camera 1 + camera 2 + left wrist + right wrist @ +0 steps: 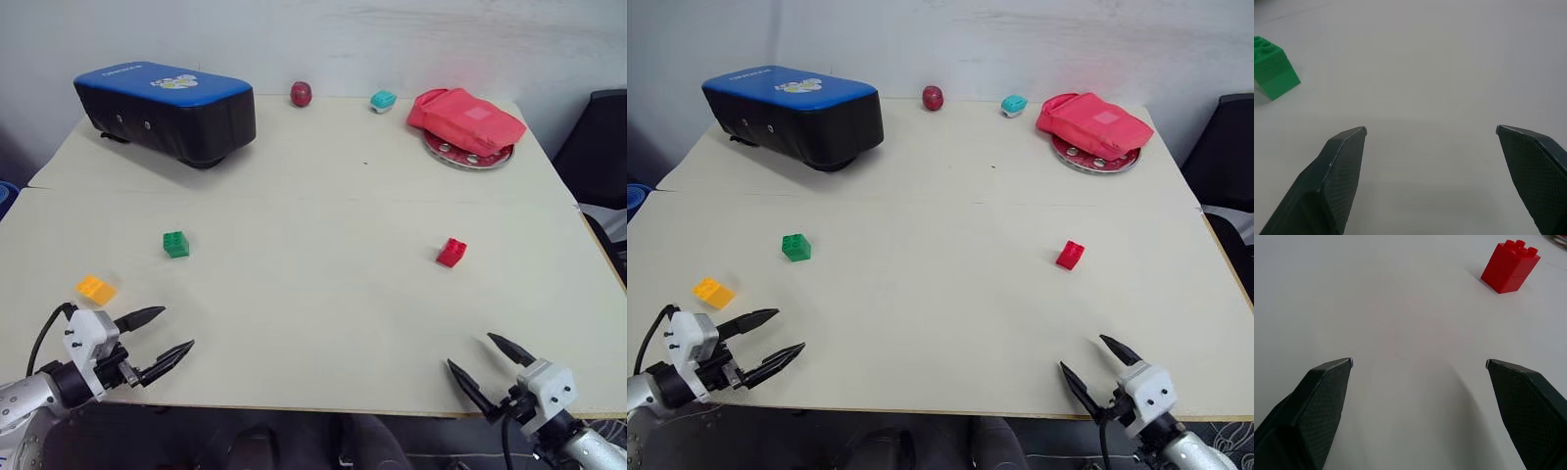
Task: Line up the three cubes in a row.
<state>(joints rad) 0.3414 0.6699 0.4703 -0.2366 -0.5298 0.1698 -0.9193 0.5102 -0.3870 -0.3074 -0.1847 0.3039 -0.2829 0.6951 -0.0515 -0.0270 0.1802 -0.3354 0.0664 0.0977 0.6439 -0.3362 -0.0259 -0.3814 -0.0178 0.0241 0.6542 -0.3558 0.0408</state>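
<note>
Table (323, 323): pale, matte, smooth board, seam line across the far part.

Left gripper (178, 332): fingers spread wide, nothing between them; black tapered fingers with a fine cross-hatched texture on the pads (1339, 171). Orange-yellow cube (96, 289): studded plastic block, just beyond and outward of this gripper. Green cube (176, 244): glossy, round studs on top, farther ahead of the same gripper, slightly inward.

Right gripper (472, 355): fingers also wide apart, empty, same textured pads (1322, 401). Red cube (452, 252): tall studded block, standing upright, well ahead of this gripper.

Far side: blue-topped black case (167, 110), rounded edges. Dark red ball (301, 93). Small teal rounded object (382, 99). Round metal plate (468, 155) with a soft red pouch (463, 120) lying on it, covering most of it.
</note>
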